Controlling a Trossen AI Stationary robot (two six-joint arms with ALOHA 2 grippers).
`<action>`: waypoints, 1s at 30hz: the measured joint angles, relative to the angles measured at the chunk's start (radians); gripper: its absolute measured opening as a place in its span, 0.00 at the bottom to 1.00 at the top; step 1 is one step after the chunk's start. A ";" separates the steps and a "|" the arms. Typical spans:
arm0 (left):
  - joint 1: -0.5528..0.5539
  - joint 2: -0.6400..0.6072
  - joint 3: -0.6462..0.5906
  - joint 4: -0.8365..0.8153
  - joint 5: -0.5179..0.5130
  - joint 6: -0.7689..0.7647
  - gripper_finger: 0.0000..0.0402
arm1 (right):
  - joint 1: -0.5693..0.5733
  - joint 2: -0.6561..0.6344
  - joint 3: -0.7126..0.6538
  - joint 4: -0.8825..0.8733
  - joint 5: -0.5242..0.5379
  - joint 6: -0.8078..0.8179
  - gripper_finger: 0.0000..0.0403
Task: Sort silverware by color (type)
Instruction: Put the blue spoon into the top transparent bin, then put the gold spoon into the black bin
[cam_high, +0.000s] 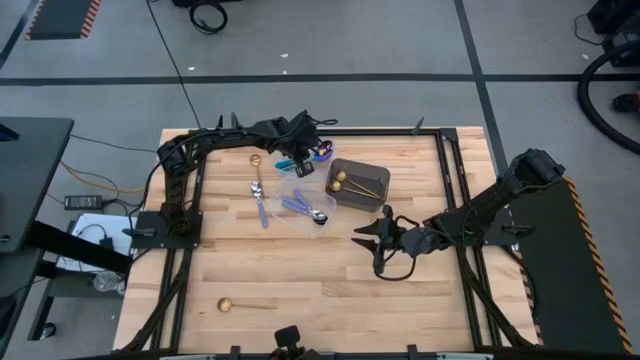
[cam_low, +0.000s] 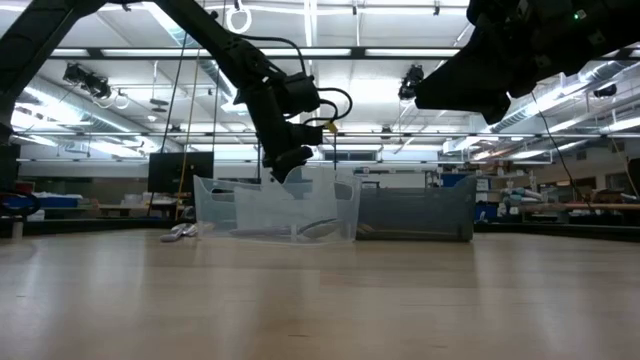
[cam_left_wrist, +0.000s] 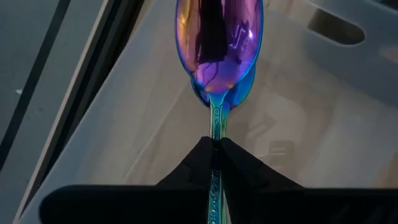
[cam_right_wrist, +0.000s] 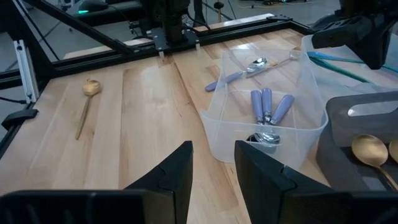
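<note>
Left gripper (cam_high: 300, 160), at 12 o'clock from table centre, is clamped on the teal handle of an iridescent spoon (cam_left_wrist: 219, 46) and holds it above a clear tub (cam_left_wrist: 348, 143) where a matching spoon lies directly beneath. Right gripper (cam_right_wrist: 211, 163) waits at 4 o'clock with fingers apart. Lavender-handled spoons (cam_right_wrist: 268, 106) lie in the nearer clear tub (cam_right_wrist: 214, 134), gold spoons (cam_high: 352, 183) in the dark bin (cam_high: 375, 172); one gold spoon (cam_high: 243, 304) lies loose at 7 o'clock. Risk: the pinch on the narrow handle may let the spoon pivot or slip, so it lands on the tub rim or outside. No legible writing is visible.
</note>
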 joint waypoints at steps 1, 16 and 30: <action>0.000 0.000 0.000 -0.001 0.000 0.000 0.09 | 0.000 0.000 0.000 0.000 0.000 0.000 0.32; -0.002 -0.014 0.000 -0.053 -0.001 0.011 0.36 | 0.000 0.000 0.000 0.000 0.000 0.003 0.32; -0.013 -0.209 -0.002 -0.082 -0.008 0.012 0.41 | 0.001 0.000 0.000 -0.024 0.006 0.010 0.32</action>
